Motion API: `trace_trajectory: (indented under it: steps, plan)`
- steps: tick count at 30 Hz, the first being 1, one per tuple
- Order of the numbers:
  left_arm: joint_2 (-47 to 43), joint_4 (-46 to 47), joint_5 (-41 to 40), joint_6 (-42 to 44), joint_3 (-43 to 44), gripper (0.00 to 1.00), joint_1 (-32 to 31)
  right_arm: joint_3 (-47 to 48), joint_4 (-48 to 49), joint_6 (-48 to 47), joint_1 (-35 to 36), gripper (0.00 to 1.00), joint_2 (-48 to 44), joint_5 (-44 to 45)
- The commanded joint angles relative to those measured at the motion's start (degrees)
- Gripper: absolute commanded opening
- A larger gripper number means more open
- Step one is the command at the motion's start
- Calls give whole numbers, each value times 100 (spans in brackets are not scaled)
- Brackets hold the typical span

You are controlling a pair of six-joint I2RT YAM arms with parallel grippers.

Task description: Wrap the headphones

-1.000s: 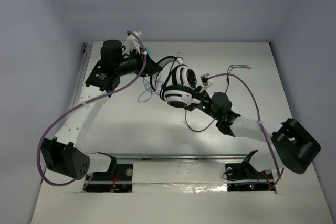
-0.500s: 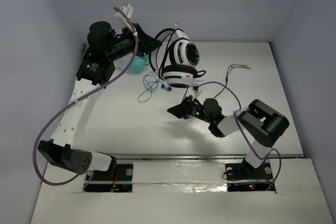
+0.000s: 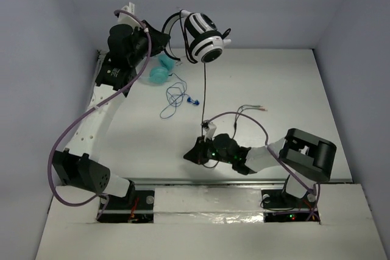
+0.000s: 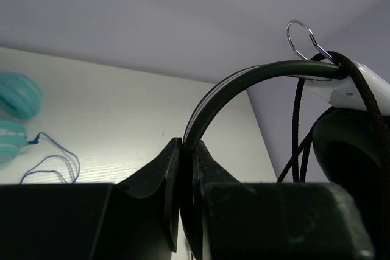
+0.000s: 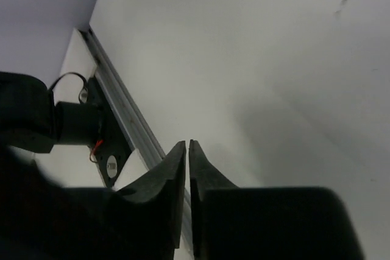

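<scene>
Black headband (image 4: 244, 80) clenched in left fingers (image 4: 159, 178), so headphones (image 3: 204, 38) hang high above tabletop (image 3: 292, 89) far edge, letting cable (image 3: 205, 89) drop straight, likely for winding. Right fingers (image 5: 173, 178) low over tabletop near edge, pressed nearly together, no cable seen between.

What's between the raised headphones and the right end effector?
In the top view, only the thin black cable running down from the headphones toward the right end effector.
</scene>
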Motion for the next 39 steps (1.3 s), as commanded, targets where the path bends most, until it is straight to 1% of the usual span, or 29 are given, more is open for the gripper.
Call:
trace_trajectory:
  steps: [1, 2, 3, 4, 5, 7, 8, 9, 10, 11, 12, 14, 15, 16, 17, 19, 21, 23, 27, 30, 32, 34, 36, 38, 39]
  plan:
    - [-96, 981, -1091, -599, -369, 0, 39, 651, -1076, 13, 522, 9, -74, 579]
    - [-88, 1017, -1424, -582, -483, 0, 39, 758, -1478, 4, 627, 3, -161, 597]
    - [-70, 1026, -1627, -547, -659, 0, 39, 872, -1717, -22, 863, 0, -232, 850]
    - [-79, 1052, -1777, -512, -773, 0, 39, 1003, -1963, -83, 988, 0, -284, 922]
    - [-70, 1079, -1996, -398, -870, 0, 39, 1301, -2514, -145, 1119, 0, -337, 984]
    - [35, 922, -2435, -126, -933, 0, -171, 1671, -3149, -338, 1506, 0, -478, 1098]
    - [88, 842, -2925, 58, -924, 0, -259, 1855, -3796, -417, 1629, 0, -522, 1133]
    - [210, 702, -3121, 425, -898, 0, -365, 2284, -4142, -496, 1735, 0, -609, 1195]
    - [281, 623, -3280, 603, -880, 0, -557, 2488, -4519, -741, 1919, 0, -680, 1274]
    - [360, 605, -3412, 796, -854, 0, -663, 2673, -5306, -882, 1920, 0, -768, 1344]
    - [509, 239, -3692, 1155, -775, 0, -760, 3005, -5662, -1006, 1973, 0, -881, 1475]
    - [624, 86, -3870, 1578, -809, 0, -1015, 3245, -6522, -1375, 1973, 0, -1382, 1678]
    - [746, -210, -3931, 1711, -845, 0, -1094, 3342, -6727, -1507, 1973, 0, -1575, 1974]
    - [774, -213, -3975, 2104, -949, 0, -1200, 3534, -6964, -1699, 1973, 0, -1899, 2256]
    - [783, -222, -4202, 2317, -1037, 0, -1462, 3632, -7367, -1762, 1912, 0, -2015, 2502]
    - [809, -511, -4441, 2589, -1170, 0, -1709, 3860, -7659, -1981, 1754, 0, -2183, 2838]
    - [739, -757, -4573, 2626, -1240, 0, -1956, 3940, -7889, -2114, 1491, 0, -2359, 3005]
    - [643, -880, -4442, 2688, -1346, 0, -2017, 3975, -8020, -2316, 1271, 0, -2516, 3058]
    - [213, -1170, -4283, 2793, -1994, 0, -2175, 3967, -8135, -2606, 446, 0, -2772, 2892]
    - [-121, -1364, -4108, 2846, -2416, 0, -2229, 4045, -8398, -2843, 216, 0, -2799, 2909]
    - [-280, -1452, -4003, 2890, -2576, 0, -2229, 4098, -8556, -2967, 75, 0, -2790, 3075]
    - [-535, -1391, -3714, 2986, -2795, 0, -2229, 4168, -8557, -3054, -196, 0, -2825, 3225]
    - [-641, -1365, -3179, 2995, -2857, 0, -2282, 4212, -8452, -3151, -364, 0, -2843, 3042]
    - [-606, -1373, -2975, 3057, -2840, 0, -2387, 4379, -8460, -3256, -426, 0, -2781, 2796]
    - [-545, -1408, -3069, 3022, -2753, 0, -2387, 4475, -8522, -3283, -426, 0, -2729, 2534]
